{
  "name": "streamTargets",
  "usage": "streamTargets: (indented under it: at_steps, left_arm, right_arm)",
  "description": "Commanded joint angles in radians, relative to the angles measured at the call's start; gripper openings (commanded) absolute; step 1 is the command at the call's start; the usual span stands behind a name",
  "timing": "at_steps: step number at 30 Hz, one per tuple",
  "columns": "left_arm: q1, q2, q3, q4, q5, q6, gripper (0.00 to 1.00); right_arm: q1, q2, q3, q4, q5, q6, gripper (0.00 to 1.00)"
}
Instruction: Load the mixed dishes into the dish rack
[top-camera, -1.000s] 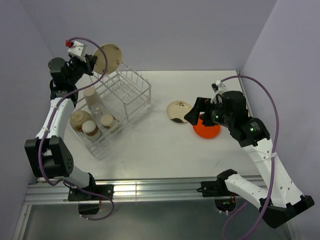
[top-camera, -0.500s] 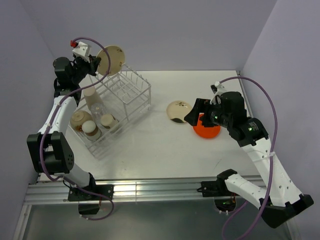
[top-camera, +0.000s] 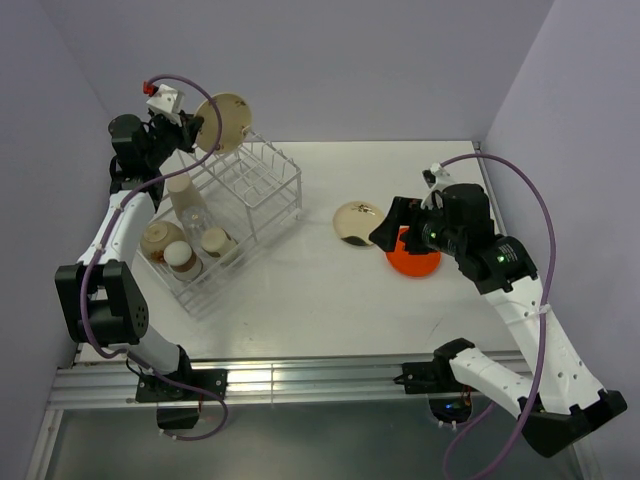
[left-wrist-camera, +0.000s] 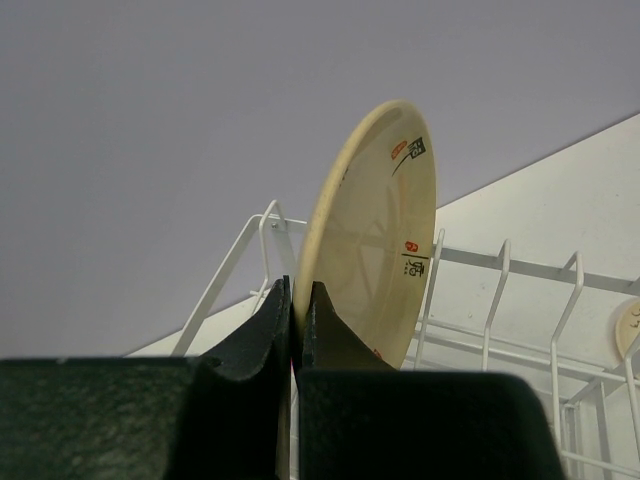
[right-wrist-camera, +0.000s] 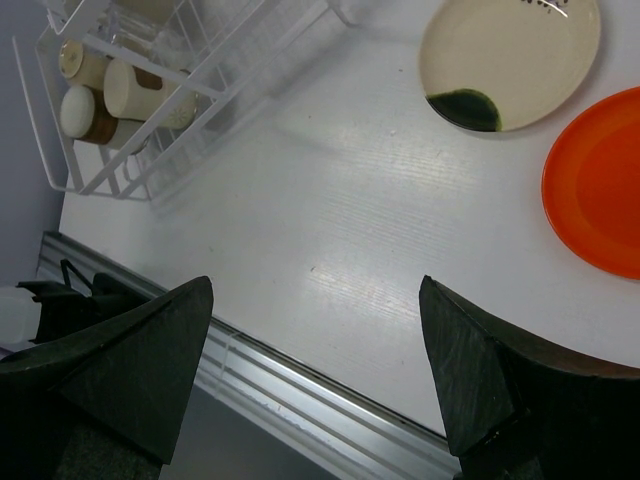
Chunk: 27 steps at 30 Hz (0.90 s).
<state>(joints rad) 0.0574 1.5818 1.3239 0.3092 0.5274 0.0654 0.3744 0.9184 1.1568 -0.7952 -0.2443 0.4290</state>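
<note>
Dish rack (top-camera: 225, 215): at the table's nine o'clock.
Cream plate (left-wrist-camera: 375, 240): on edge above the rack's twelve o'clock end, its rim pinched in the tightly closed left gripper (left-wrist-camera: 297, 295). Best lowered square between the wires before letting go.
Right gripper (right-wrist-camera: 315, 300): spread wide, empty, by the orange plate (top-camera: 413, 258).

A white counter (top-camera: 300, 290) is seen across the middle of the top view, its matte face brightly lit. It is enclosed by pale lavender walls (top-camera: 350, 60) at 9, 12 and 3 o'clock. At 6 o'clock its near edge is bounded by an aluminium rail (top-camera: 310, 378), run from left to right. Beyond the rail, lower still at 6 o'clock, a dull grey surface (top-camera: 330, 440) is shown. In the right wrist view a faint grain is made out on the counter.
</note>
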Motion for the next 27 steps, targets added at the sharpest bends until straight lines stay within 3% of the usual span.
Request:
streamTargets:
  at_steps: [1, 4, 11, 21, 23, 25, 26, 27]
  left_arm:
    - [0.004, -0.005, -0.003, 0.036, -0.015, 0.005, 0.01]
    - [0.004, 0.0, 0.001, 0.024, -0.023, -0.003, 0.07]
    - [0.004, -0.031, -0.054, 0.054, -0.058, -0.019, 0.38]
    - [0.005, -0.054, -0.08, 0.064, -0.095, -0.027, 0.62]
    - [0.005, -0.063, -0.087, 0.07, -0.107, -0.03, 0.8]
    - [0.005, -0.075, -0.091, 0.071, -0.115, -0.03, 0.85]
    - [0.005, -0.08, -0.094, 0.07, -0.125, -0.03, 0.95]
    - [0.007, -0.092, -0.098, 0.071, -0.13, -0.032, 0.97]
  right_arm:
    - [-0.011, -0.019, -0.006, 0.016, -0.001, -0.009, 0.91]
    - [-0.011, -0.026, -0.005, 0.013, -0.001, -0.007, 0.91]
    - [-0.017, -0.032, -0.005, 0.01, -0.009, -0.009, 0.91]
    - [-0.02, -0.038, -0.011, 0.013, -0.023, -0.007, 0.91]
    - [-0.02, -0.039, -0.012, 0.011, -0.024, -0.006, 0.91]
    - [-0.02, -0.042, -0.012, 0.013, -0.027, -0.004, 0.91]
    - [-0.022, -0.044, -0.016, 0.013, -0.027, -0.006, 0.91]
    - [-0.022, -0.043, -0.016, 0.011, -0.027, -0.004, 0.91]
